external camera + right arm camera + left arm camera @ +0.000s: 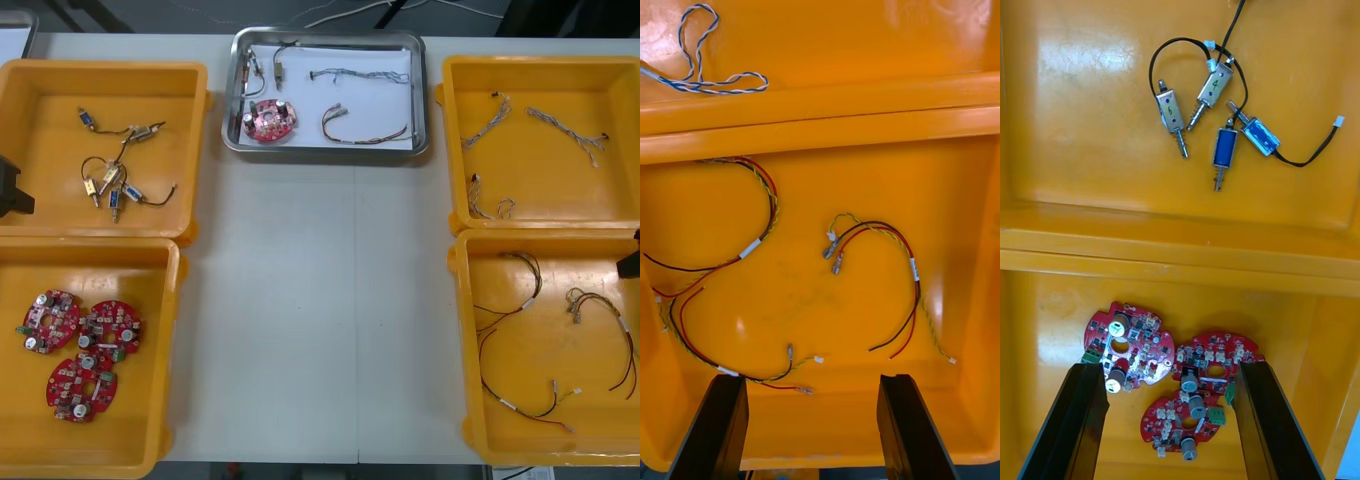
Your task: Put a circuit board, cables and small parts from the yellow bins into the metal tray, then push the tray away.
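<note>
Two spread wide, empty, left gripper point(1169, 371), right gripper point(812, 381)

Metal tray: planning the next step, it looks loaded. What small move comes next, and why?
Probably move the open right gripper to the metal tray's near rim to push: it holds a circuit board, cables and small metal parts; left gripper idles open.

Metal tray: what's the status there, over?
Left fingers open above binned boards; right fingers open above red-yellow cables. Tray holds board, cables, small parts. Nothing blocking it.
</note>
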